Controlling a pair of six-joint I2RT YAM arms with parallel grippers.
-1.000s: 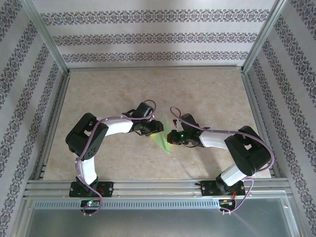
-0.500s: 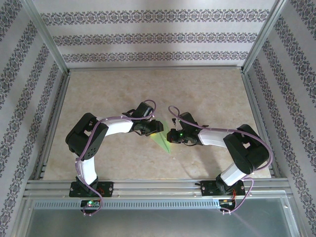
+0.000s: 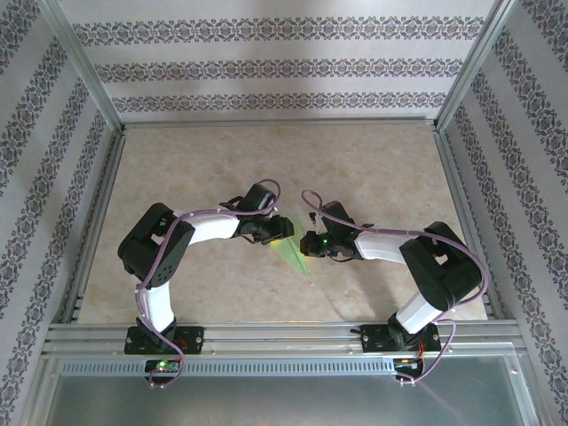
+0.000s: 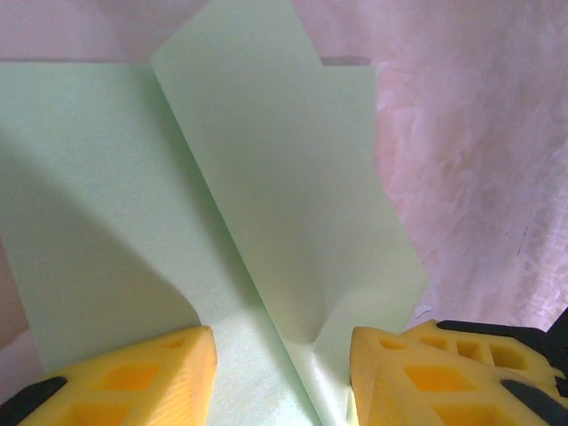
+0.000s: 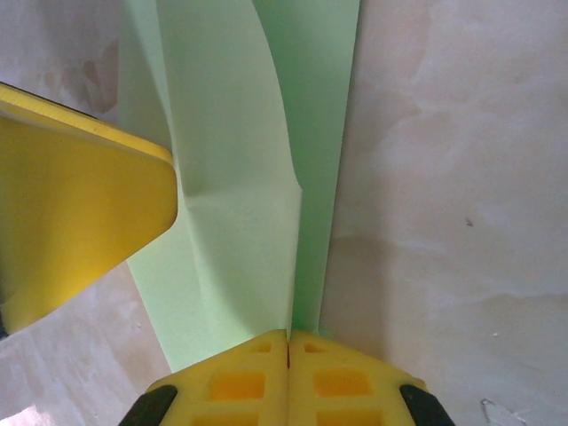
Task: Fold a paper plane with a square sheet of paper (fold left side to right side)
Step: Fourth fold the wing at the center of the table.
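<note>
- The left gripper (image 4: 280, 377) stands on the left of the paper sheet (image 3: 290, 256), at its wide far end. Its yellow foam fingers (image 4: 142, 377) are apart, one on each side of a raised crease, and nothing is pinched between them.
- The paper sheet lies between the two grippers, about equally near to both. It is thin, matte and light green, and part-folded into a narrow wedge. The wedge's long axis runs from the grippers toward the arm bases, with the tip nearest the bases. One flap stands up off the lower layer along a sharp diagonal crease and has a soft buckle.
- The right gripper (image 5: 287, 342) is at the sheet's right edge. Its fingers are pressed together, and the flap's edge runs into the seam between them, so it looks clamped on the paper. The loose flap lies to the left of these fingers, so I judge the coming move depends on this arm.
- The table (image 3: 373, 169) under and to the right of the sheet is smooth, mottled beige and stone-patterned.
</note>
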